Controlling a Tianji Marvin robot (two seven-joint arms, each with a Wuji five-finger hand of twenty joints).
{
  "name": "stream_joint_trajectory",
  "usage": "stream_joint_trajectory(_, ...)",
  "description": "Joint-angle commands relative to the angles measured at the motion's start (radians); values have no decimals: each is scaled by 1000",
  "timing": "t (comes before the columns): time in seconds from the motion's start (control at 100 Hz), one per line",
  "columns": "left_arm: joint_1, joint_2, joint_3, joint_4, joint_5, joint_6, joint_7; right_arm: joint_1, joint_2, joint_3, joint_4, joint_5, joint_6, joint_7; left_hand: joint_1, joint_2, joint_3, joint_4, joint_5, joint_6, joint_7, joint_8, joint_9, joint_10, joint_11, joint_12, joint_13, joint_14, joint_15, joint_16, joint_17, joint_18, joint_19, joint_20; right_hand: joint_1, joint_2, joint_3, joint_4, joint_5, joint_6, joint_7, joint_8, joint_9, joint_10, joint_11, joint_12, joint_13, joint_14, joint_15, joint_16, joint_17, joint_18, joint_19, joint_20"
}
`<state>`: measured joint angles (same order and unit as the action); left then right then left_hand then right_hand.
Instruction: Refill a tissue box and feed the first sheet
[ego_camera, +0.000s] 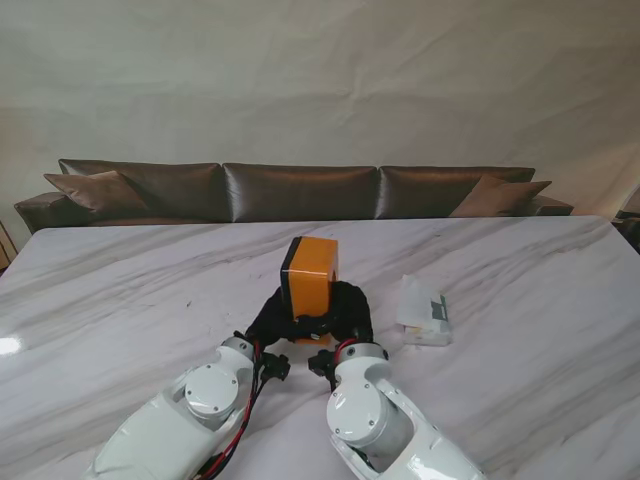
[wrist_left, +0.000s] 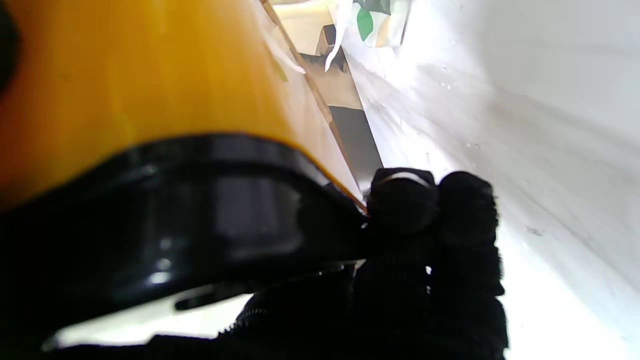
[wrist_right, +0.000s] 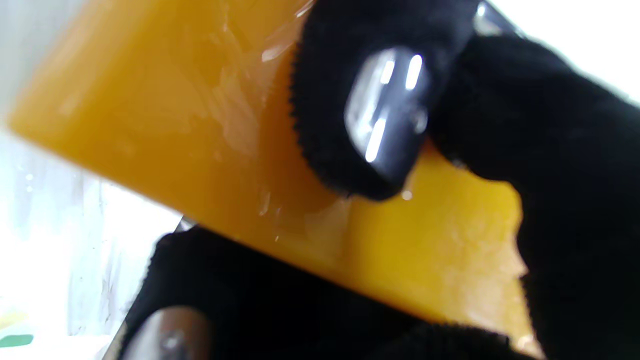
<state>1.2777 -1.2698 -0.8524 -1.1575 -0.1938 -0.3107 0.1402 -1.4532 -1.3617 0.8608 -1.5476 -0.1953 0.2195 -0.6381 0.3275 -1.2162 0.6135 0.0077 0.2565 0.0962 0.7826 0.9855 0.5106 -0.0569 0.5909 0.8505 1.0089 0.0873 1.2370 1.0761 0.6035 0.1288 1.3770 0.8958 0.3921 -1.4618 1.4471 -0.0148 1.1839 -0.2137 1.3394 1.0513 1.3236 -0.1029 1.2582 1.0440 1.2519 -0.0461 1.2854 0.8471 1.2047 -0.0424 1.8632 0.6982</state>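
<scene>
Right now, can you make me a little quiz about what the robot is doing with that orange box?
1. True or false: the orange tissue box lies flat on the table.
2. Which hands hold the box? A: left hand only. B: right hand only. C: both.
3. Fill in: the white tissue pack lies on the robot's ____ side of the box.

Key: 1 false, it is held upright; 2 C; 3 right.

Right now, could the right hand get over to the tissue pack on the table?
Probably not yet: the right hand is shut on the orange tissue box together with the left hand. The tissue pack lies unobstructed to its right.
</scene>
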Motion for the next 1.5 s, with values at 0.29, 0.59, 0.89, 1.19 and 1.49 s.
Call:
stream_joint_trajectory(0.29,32,-40,10,-75,27,-23,31,11,-26,-13,50,-22,43,-21,325,454,543,173,514,-390,481,166,620,-264,738,197,174,-76,149,15,67,-30,386,15,188,107,123,12,32,43,26,-13,118,85,94,15,61,37,436,65,36,-243,231,23)
stream_joint_trajectory(0.59,53,-39,1,-100,26,-27,49,18,-34,-20,64,-53,67,-53,330,460,581,236,530,-349,492,200,642,-238,763,221,205,-75,180,32,80,-31,398,7,196,108,123,29,26,60,38,-16,118,92,102,13,61,38,442,69,36,-236,231,29)
stream_joint_trajectory(0.89,81,-36,-14,-128,27,-15,67,27,-41,-18,82,-73,98,-75,332,463,587,247,531,-336,491,215,651,-231,768,224,225,-70,188,40,95,-25,413,3,217,111,123,55,18,97,53,-21,118,117,115,3,61,49,448,73,36,-215,231,39)
stream_joint_trajectory(1.19,110,-36,-35,-155,36,-2,98,41,-50,-19,107,-77,122,-90,332,463,592,255,535,-331,489,226,656,-227,772,223,236,-67,194,44,105,-23,423,-1,233,103,123,87,17,128,66,-26,118,137,129,-8,60,54,455,75,36,-202,231,48)
stream_joint_trajectory(1.49,124,-36,-45,-179,47,15,121,46,-54,-22,116,-89,148,-100,333,462,592,256,536,-324,488,233,657,-227,773,221,241,-68,197,45,111,-23,430,-4,241,95,123,99,18,140,70,-29,118,147,137,-15,60,54,457,75,36,-198,231,51)
